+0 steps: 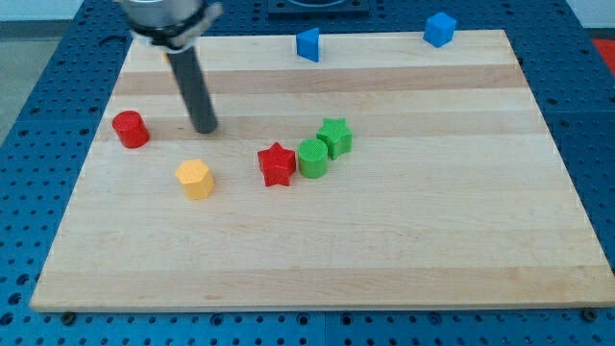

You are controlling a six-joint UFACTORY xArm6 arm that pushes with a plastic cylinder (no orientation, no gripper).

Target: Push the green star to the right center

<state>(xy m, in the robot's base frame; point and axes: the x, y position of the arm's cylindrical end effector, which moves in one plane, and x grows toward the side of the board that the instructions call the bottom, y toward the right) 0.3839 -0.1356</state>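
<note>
The green star (335, 136) lies near the middle of the wooden board (404, 250). It touches a green cylinder (312, 158) at its lower left, and a red star (277, 164) sits against that cylinder's left side. My tip (206, 129) rests on the board well to the left of the green star, between the red cylinder (130, 129) and the red star, and touches no block.
A yellow hexagonal block (195, 179) lies below my tip. A blue block (307, 44) stands at the board's top edge near the middle. A blue cube (440, 29) sits at the top right edge.
</note>
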